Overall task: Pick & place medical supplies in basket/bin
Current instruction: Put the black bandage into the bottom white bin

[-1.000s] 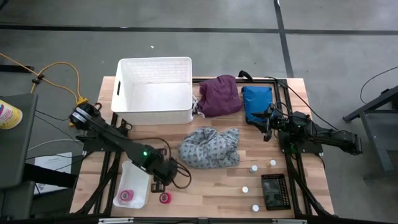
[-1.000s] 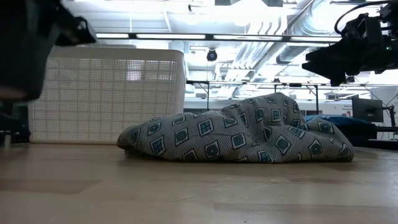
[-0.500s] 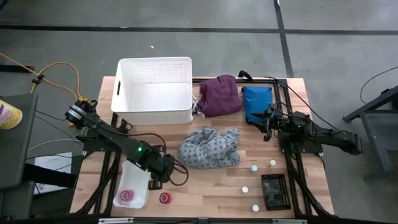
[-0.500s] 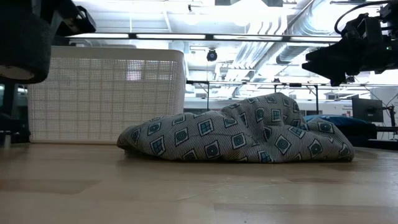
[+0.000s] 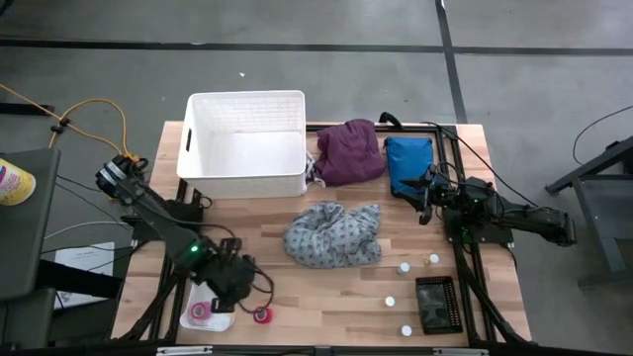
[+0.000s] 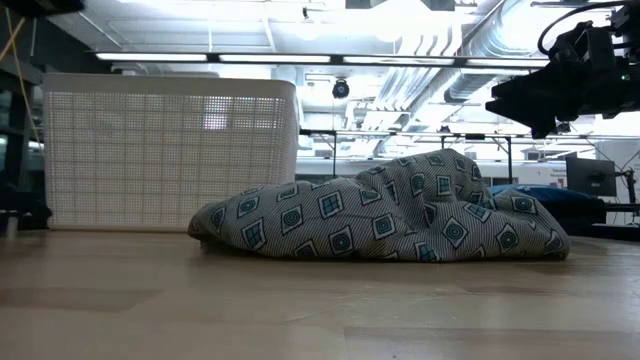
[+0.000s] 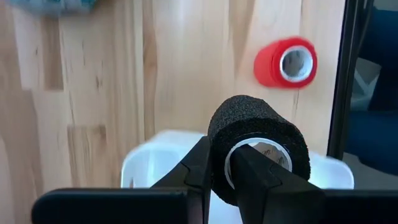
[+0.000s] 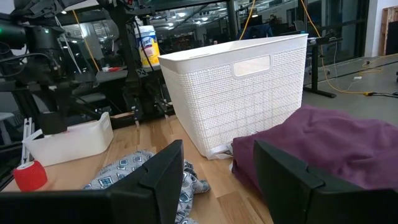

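The desk [image 5: 326, 287] is evenly and brightly lit from above, and only soft, short shadows are cast in the high view. In the low view, glare is thrown by long ceiling lights [image 6: 300, 57], the background is washed out, and the nearest wood is blurred. The left wrist view's blue cloth [image 7: 56, 5] is seen out of focus.

We see a light wooden table [image 5: 326, 292] on a dark metal frame. At its far edge lies a blue pouch [image 5: 407, 163], just beside the purple cloth. Near the front right corner sits a small dark tray [image 5: 435, 302] with rows of slots. A small white bin [image 5: 213, 297] stands near the front left corner. Off the table to the left, a yellow cable [image 5: 94, 114] loops over the grey floor, and a yellow-labelled wipes canister [image 5: 12, 183] rests on a side surface.
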